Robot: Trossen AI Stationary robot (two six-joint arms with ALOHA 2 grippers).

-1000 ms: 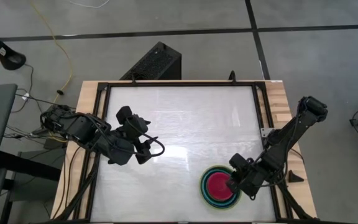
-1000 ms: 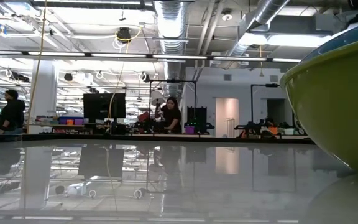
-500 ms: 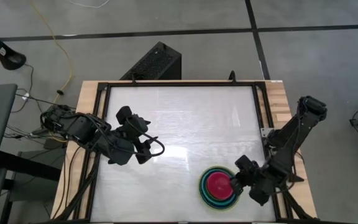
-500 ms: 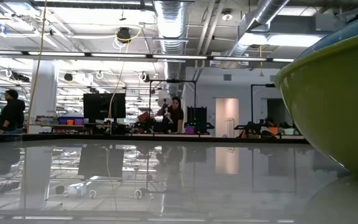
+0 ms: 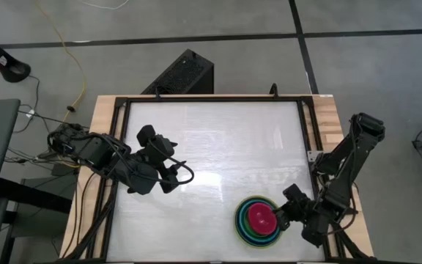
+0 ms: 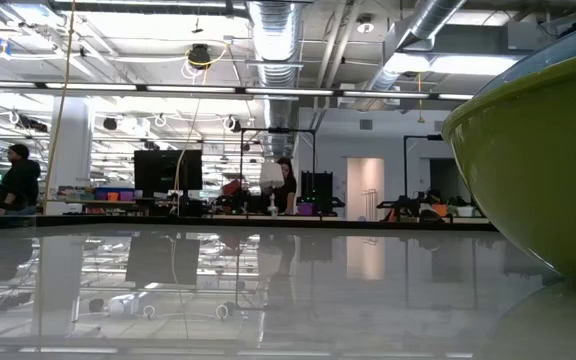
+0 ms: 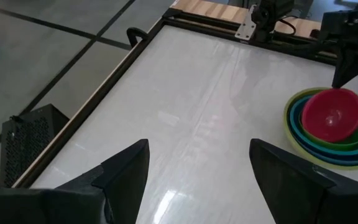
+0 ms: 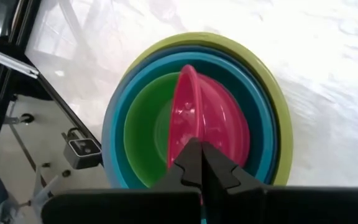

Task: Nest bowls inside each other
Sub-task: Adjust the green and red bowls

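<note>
Pinching the rim of the smallest magenta-pink plastic bowl (image 5: 259, 215), the right gripper (image 5: 278, 218) is held at the table's (image 5: 218, 139) near right corner. The bowl is seen tilted inside the nested stack of round plastic bowls (image 8: 272, 118), lying leftward of the gripper. The left gripper (image 7: 197, 168) is parked spread near the left edge.

Glossy plastic bowls (image 5: 256, 221) (mirror-smooth table (image 5: 218, 139))

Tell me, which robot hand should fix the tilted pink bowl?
Probably the right hand: it is shut at the rim of the pink bowl. The left hand waits open, far across the table.
</note>
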